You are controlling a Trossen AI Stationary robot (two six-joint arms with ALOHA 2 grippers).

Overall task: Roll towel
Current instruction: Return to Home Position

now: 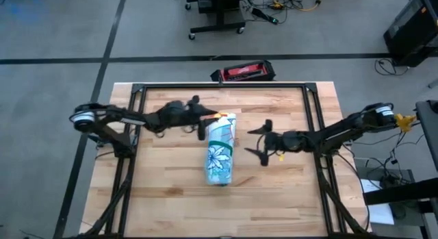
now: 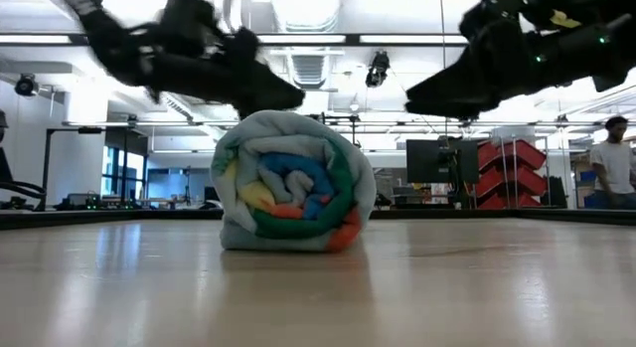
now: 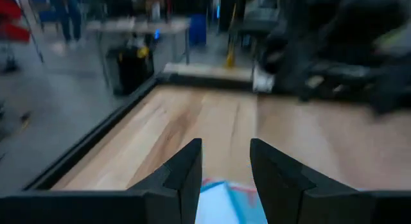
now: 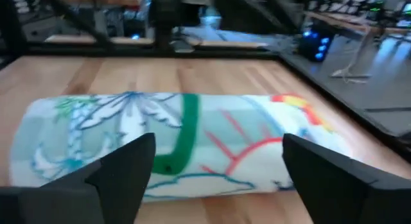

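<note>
Towel [image 1: 220,150] lies rolled into a snug cylinder near the middle of the table [image 1: 164,184]. The low view shows its spiral end, layers close, with the roll resting under its own weight.

Left end effector [image 3: 225,150] hangs just over the roll's far end. Its fingers are parted by a moderate gap with nothing between them. Contact with the cloth: cannot tell.

Right end effector [image 4: 218,139] sits beside the roll's long flank, apart from it, fingers spread wide and empty.

Judgement: rolling looks complete, and the step in hand is the retreat to rest pose.

To do it well, raise each arm straight up first, then draw it outward. Keep the fingers open so no fold snags.

Risk: a brush against the outer flap could loosen the roll.
</note>
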